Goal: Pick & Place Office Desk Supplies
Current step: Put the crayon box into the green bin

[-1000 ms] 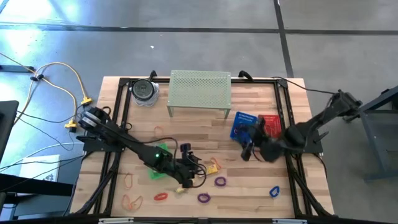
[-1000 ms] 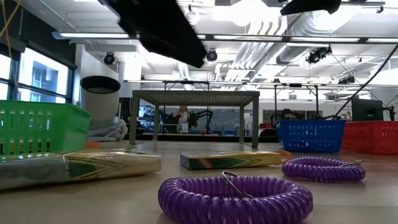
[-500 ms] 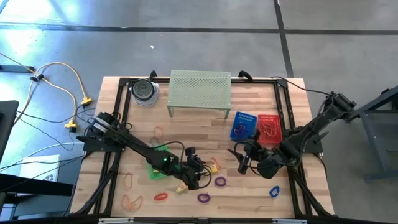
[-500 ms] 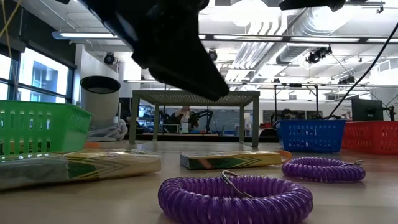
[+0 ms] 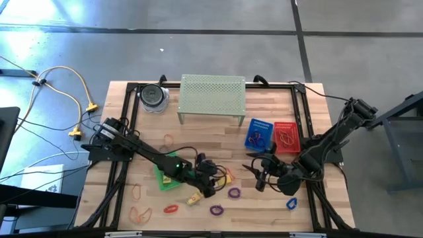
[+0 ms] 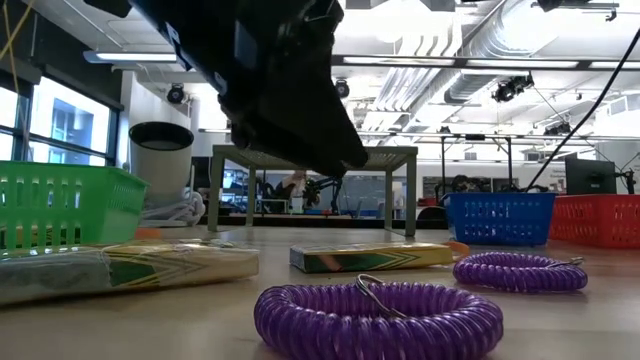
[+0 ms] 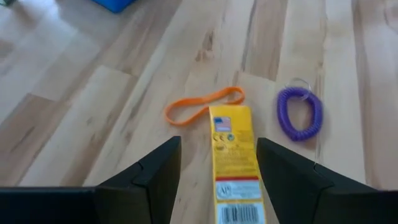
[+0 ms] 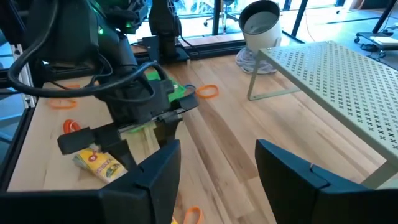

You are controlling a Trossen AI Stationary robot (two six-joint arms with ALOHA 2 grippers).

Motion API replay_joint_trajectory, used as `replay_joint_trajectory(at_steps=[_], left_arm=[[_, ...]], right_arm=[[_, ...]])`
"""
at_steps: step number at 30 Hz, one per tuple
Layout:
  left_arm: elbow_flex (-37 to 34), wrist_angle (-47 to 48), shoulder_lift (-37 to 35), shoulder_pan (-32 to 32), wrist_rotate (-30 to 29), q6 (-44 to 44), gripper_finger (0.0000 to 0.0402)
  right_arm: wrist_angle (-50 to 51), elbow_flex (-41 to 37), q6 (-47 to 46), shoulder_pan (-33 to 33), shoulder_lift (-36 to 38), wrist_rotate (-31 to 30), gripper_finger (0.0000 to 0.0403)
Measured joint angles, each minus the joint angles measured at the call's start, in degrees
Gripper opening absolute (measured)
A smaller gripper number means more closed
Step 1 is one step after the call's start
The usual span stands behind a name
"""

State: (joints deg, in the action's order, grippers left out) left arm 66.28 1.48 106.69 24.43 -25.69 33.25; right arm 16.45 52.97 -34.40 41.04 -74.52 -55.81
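Note:
My left gripper is open, its fingers standing on either side of a yellow packet that lies flat on the table; I see no touch. Just beyond the packet lie an orange loop and a purple coil loop. A second yellow packet lies nearer the table's near edge. My right gripper is open and holds nothing; it hovers to the right of the left gripper and faces it. The low view shows the left gripper as a dark mass above the packets.
A green basket sits under the left arm. The blue basket and the red basket are to the right, the pale-green shelf and a white cup at the far edge. Purple, red, orange and blue loops lie near the near edge.
My left gripper has come down and moved a little toward the table's right, over the yellow packet. My right gripper has drawn away from the blue basket toward the near edge. Nothing on the table has moved.

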Motion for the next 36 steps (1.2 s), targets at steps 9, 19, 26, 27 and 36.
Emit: replay_joint_trajectory(at_steps=[9, 19, 26, 27, 36], left_arm=[[0.0, -0.75, 0.0, 0.83, 0.9, -3.26, 0.0306], [0.07, -2.68, 1.17, 1.66, 0.37, -1.95, 0.0361], [0.02, -7.12, 6.43, 1.99, -0.13, -3.13, 0.0361], [0.02, -7.48, 6.63, 1.99, -0.13, -3.23, 0.0361], [0.02, -8.8, 9.59, 1.95, -2.98, -4.47, 0.0361]], right_arm=[[0.02, 0.02, 0.4, -0.02, 0.0, 0.02, 0.0196], [-0.04, 0.0, 0.02, -0.02, 0.0, 0.47, 0.0196], [-0.48, 0.0, -0.45, -0.02, 0.0, 0.94, 0.0196], [-0.69, 0.0, -0.45, -0.02, 0.0, 1.25, 0.0196], [-1.77, 0.0, -0.39, -0.02, 0.02, 1.97, 0.0196]])
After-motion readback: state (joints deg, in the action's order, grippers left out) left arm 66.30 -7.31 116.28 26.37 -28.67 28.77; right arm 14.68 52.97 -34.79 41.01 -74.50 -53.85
